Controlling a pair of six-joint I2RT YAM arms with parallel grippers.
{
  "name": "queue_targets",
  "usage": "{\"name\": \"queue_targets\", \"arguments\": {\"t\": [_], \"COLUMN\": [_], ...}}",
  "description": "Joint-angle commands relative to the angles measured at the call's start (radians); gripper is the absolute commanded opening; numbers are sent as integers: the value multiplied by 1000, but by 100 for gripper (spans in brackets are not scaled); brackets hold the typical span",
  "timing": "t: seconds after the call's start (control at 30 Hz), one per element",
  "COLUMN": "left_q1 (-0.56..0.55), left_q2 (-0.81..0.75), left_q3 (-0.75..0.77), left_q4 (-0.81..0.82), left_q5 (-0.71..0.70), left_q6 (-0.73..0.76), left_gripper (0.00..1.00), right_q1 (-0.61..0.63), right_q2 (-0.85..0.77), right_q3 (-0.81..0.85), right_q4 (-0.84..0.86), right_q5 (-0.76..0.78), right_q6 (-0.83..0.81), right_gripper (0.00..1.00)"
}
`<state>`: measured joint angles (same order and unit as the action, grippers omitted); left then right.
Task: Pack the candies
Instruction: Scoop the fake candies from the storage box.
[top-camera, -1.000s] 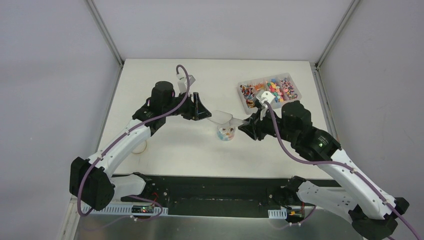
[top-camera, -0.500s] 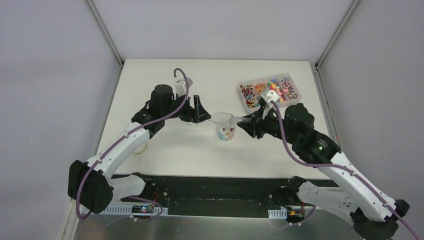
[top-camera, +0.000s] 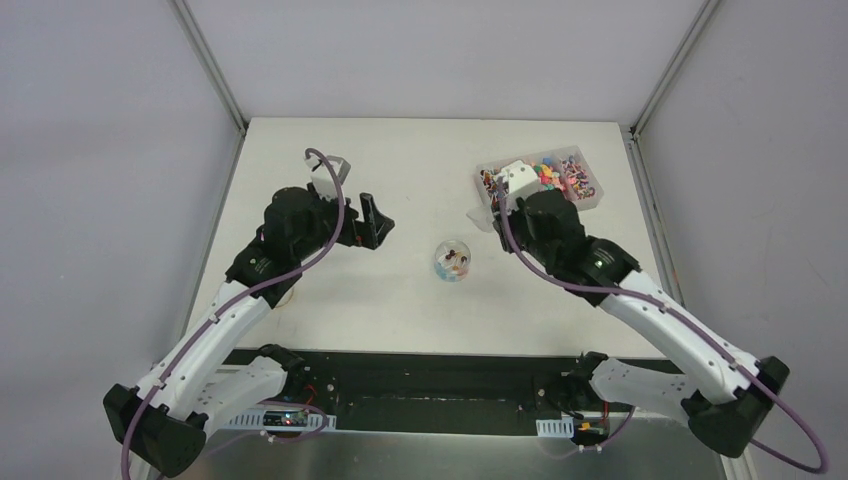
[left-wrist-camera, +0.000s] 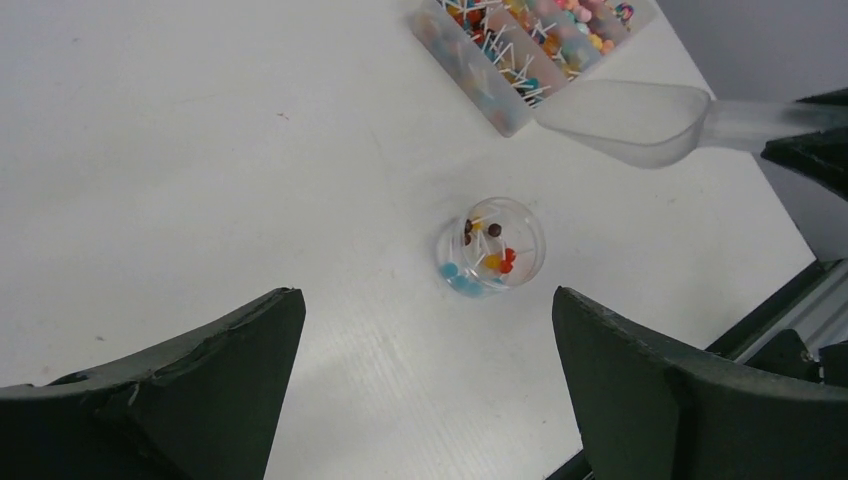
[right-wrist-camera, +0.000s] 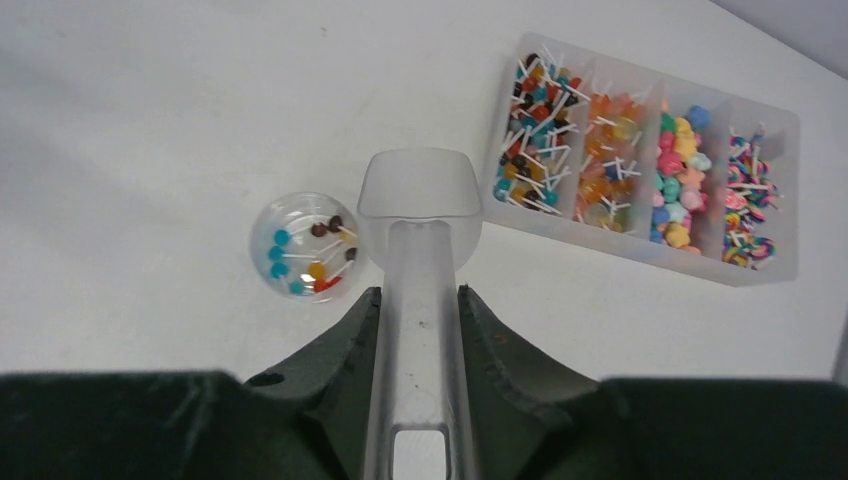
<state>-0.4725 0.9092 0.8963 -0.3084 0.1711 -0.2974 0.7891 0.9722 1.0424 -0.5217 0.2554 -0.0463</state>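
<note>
On the tabletop (top-camera: 420, 160), a divided tray (right-wrist-camera: 620, 250) holds most candies (right-wrist-camera: 675, 190), sorted in four compartments; a small round jar (right-wrist-camera: 257, 240) holds a few. The right hand (right-wrist-camera: 418, 300) grips the empty scoop (right-wrist-camera: 420, 200) between them. The left hand (left-wrist-camera: 425, 300) hovers open near the jar.

Empty clear plastic scoop (right-wrist-camera: 420, 205) clamped in right gripper (right-wrist-camera: 418, 297); small round clear jar (right-wrist-camera: 305, 246) just left, few multicoloured candies (right-wrist-camera: 316, 269) inside; clear four-compartment tray (right-wrist-camera: 787, 190) right, stocked
</note>
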Motion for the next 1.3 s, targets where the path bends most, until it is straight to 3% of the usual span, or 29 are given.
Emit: {"name": "queue_targets", "arguments": {"t": [0.0, 0.3, 0.77, 1.27], "left_q1": [-12, -12, -12, -12], "left_q2": [-19, -29, -50, -47], "left_q3": [-63, -63, -66, -69], "left_q4": [0, -15, -15, -15], "left_q5": [-73, -38, -35, -49], "left_q6": [52, 63, 62, 64], "left_gripper": [99, 99, 99, 99], "right_q1": [-50, -234, -282, -283], "right_q2": [138, 396, 613, 626], "right_q3": [100, 259, 339, 81], "right_q4": [-6, -7, -22, 237], "right_q5": [179, 96, 69, 28], "right_q6": [-68, -87, -100, -63], "right_gripper": [0, 0, 0, 0]}}
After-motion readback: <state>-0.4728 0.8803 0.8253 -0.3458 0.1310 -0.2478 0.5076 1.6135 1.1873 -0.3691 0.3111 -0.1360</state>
